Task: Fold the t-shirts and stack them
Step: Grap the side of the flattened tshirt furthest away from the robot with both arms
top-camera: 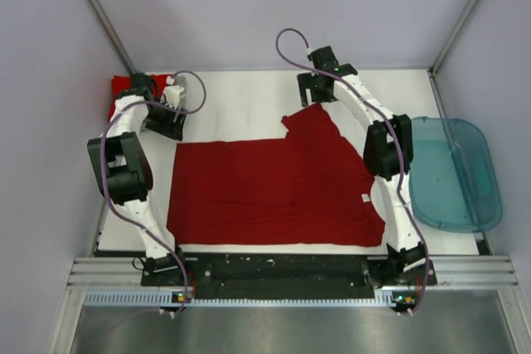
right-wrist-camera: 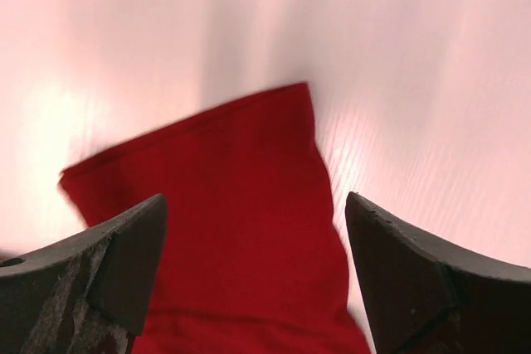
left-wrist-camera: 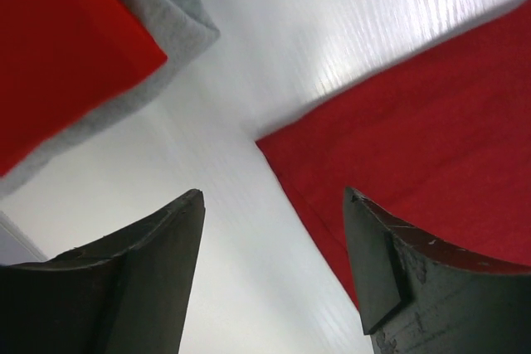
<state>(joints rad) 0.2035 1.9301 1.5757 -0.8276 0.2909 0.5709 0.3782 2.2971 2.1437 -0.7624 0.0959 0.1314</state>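
Dark shirt: the dark red t-shirt [top-camera: 265, 188] of soft cloth lies spread flat on the white table [top-camera: 241, 97], its body a wide rectangle, with one short sleeve [top-camera: 311, 126] jutting toward the far right
Pile: at the far left corner a folded brighter red t-shirt [left-wrist-camera: 58, 47] rests on a folded grey t-shirt [left-wrist-camera: 158, 31]; a sliver of blue cloth shows beyond them, too little to identify
Left gripper [left-wrist-camera: 274, 196]: jaws apart and empty, over bare table between the pile and the dark shirt's far left corner
Right gripper [right-wrist-camera: 253, 201]: jaws apart and empty, above the sleeve, whose hemmed end lies between the two fingers
Handling: likely light and limp, with no stiffness of its own; it should sag from any pinch and may slide on the smooth tabletop instead of creasing
Where to hold: probably at edges and corners, the sleeve hem for the right side and the far left corner for the left; matched pinches should keep the lifted edge straight
Risk: a faint line across the body suggests doubled layers, so a shallow pinch could take only the top one
Tub: a translucent teal plastic tub [top-camera: 456, 172] sits at the right edge, apart from the cloth
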